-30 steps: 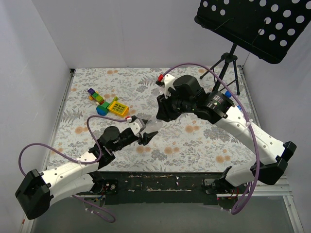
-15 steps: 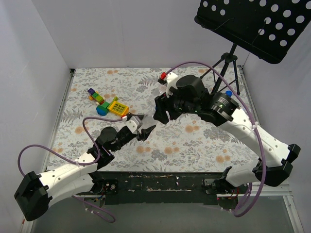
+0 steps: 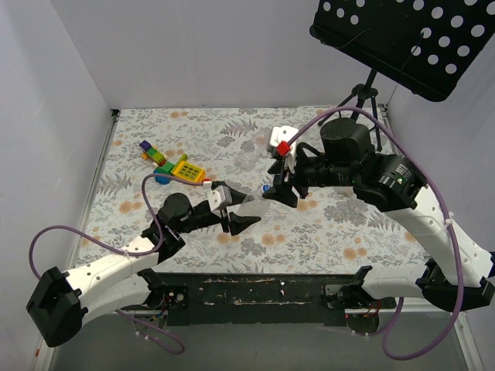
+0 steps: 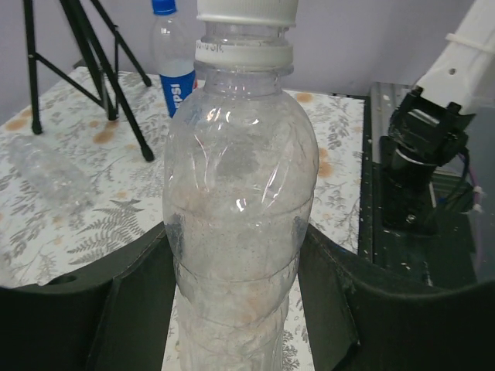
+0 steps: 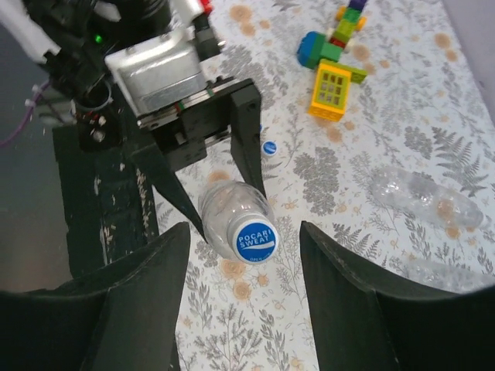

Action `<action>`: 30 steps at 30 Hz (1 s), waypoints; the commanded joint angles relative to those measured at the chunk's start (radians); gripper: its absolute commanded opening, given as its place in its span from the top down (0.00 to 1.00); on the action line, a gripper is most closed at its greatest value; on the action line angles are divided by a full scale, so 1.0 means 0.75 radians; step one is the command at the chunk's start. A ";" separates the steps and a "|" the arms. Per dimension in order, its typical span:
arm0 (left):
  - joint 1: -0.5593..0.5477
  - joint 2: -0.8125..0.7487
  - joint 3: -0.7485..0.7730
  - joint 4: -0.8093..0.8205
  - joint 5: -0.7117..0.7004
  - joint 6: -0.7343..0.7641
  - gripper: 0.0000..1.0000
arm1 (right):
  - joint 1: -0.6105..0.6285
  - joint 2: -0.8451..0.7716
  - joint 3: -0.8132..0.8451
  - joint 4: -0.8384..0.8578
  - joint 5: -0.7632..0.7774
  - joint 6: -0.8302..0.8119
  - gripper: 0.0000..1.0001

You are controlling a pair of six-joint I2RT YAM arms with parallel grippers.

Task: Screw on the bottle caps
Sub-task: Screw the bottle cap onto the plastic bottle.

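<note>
My left gripper [image 3: 236, 212] is shut on a clear bottle [image 3: 249, 205] and holds it off the table, neck towards the right arm. In the left wrist view the bottle [image 4: 240, 193] stands between the fingers [image 4: 116, 309] with a cap [image 4: 246, 9] on its neck. The right wrist view looks straight at that blue cap [image 5: 256, 242]. My right gripper [image 5: 242, 232] is open, its fingers either side of the cap and not touching it. A loose blue cap [image 5: 269, 148] lies on the table. A bottle with a blue label [image 4: 172, 62] stands far off.
Clear bottles [image 5: 425, 197] lie on the flowered cloth. Colourful toy blocks [image 3: 174, 164] sit at the back left. A black tripod [image 3: 363, 97] with a perforated stand [image 3: 402, 39] is at the back right. White walls close in the sides.
The right arm swung right and forward, bringing its open gripper in front of the bottle's cap. The left gripper shifted right with the bottle tilted towards it.
</note>
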 commanded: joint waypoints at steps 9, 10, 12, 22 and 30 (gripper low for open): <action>0.035 0.055 0.094 -0.022 0.332 -0.079 0.89 | -0.004 0.018 -0.029 -0.206 -0.294 -0.399 0.34; 0.035 0.055 0.094 -0.020 0.338 -0.079 0.89 | -0.002 0.020 -0.032 -0.212 -0.287 -0.409 0.34; 0.037 0.057 0.094 -0.024 0.349 -0.079 0.89 | -0.004 0.024 -0.032 -0.225 -0.261 -0.417 0.35; 0.037 0.057 0.100 -0.029 0.379 -0.081 0.89 | -0.002 0.030 -0.032 -0.286 -0.232 -0.448 0.48; 0.039 0.051 0.098 -0.026 0.386 -0.075 0.88 | -0.002 0.062 -0.029 -0.311 -0.244 -0.444 0.62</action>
